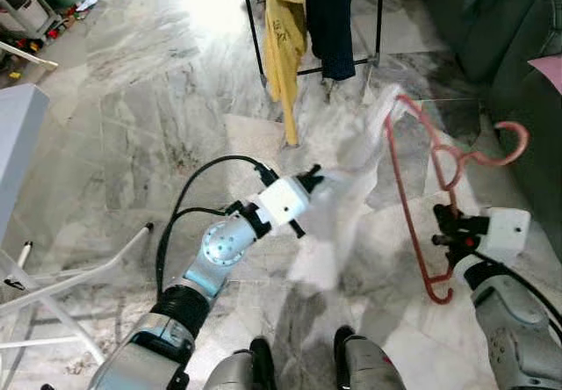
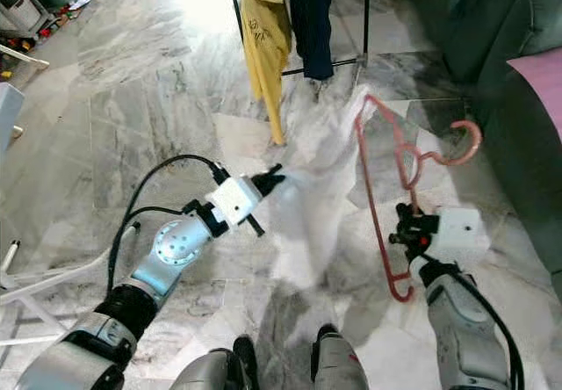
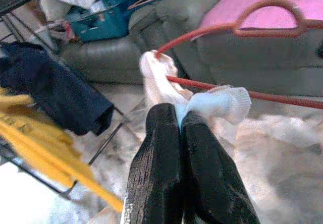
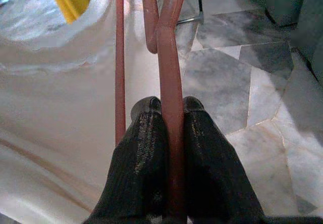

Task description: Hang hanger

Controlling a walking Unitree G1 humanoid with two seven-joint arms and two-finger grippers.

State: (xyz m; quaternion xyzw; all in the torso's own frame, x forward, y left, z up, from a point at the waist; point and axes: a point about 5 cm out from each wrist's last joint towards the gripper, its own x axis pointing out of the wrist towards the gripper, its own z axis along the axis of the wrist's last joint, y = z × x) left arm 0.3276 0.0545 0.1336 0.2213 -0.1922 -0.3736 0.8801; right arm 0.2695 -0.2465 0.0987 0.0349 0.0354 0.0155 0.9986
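Note:
A salmon-red plastic hanger point(image 1: 411, 188) stands nearly upright over the marble floor, its hook point(image 1: 515, 142) pointing right toward the sofa. My right gripper point(image 1: 444, 229) is shut on one of its shoulder bars, and the right wrist view has the bar point(image 4: 170, 47) pinched between both fingers point(image 4: 146, 148). A white garment point(image 1: 351, 192) hangs from the hanger's upper left end and sags down. My left gripper point(image 1: 314, 179) is shut on an edge of that white cloth point(image 3: 222, 103), to the left of the hanger point(image 3: 242, 28).
A black drying rack point(image 1: 379, 21) stands ahead with a yellow garment point(image 1: 281, 30) and a navy garment point(image 1: 329, 12) on it. A dark green sofa point(image 1: 500, 21) with a pink cushion point(image 1: 549, 69) lines the right side. A white folding frame point(image 1: 79, 276) lies at the left.

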